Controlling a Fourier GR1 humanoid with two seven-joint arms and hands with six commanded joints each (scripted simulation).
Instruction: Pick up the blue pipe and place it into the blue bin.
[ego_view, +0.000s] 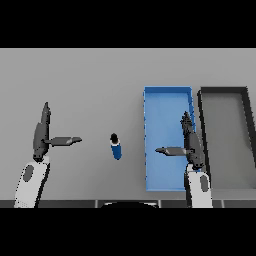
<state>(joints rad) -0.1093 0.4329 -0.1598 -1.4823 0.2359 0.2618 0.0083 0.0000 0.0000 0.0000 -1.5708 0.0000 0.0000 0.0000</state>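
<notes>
I see the blue pipe (116, 147) standing on the grey table (90, 80), a short glossy cylinder with a small black cap at its far end. It sits near the middle of the scene, just left of the blue bin (148, 125) and not touching it. Nothing is in contact with the pipe.

The blue bin is a long, shallow rectangular tray with thin raised walls and a flat, matte floor, running from near to far. Just to its right lies a black bin (202, 100) of the same long shape, dark-rimmed with a grey floor; the two stand side by side, close together.

My left hand (41, 135) is on the left side, well apart from the pipe. Its dark fingers are straight and point toward the far edge, with the thumb stuck out to the right toward the pipe. It holds nothing and touches nothing that I can see.

My right hand (191, 142) is over the right part of the blue bin, near the wall shared with the black bin's side. Its fingers are also straight and point to the far side, and the thumb sticks out to the left across the bin floor. It is spread wide and empty. Whether it hovers above the bin or touches it, I cannot tell.

Both forearms are smooth white and grey shells coming in from the near edge.
</notes>
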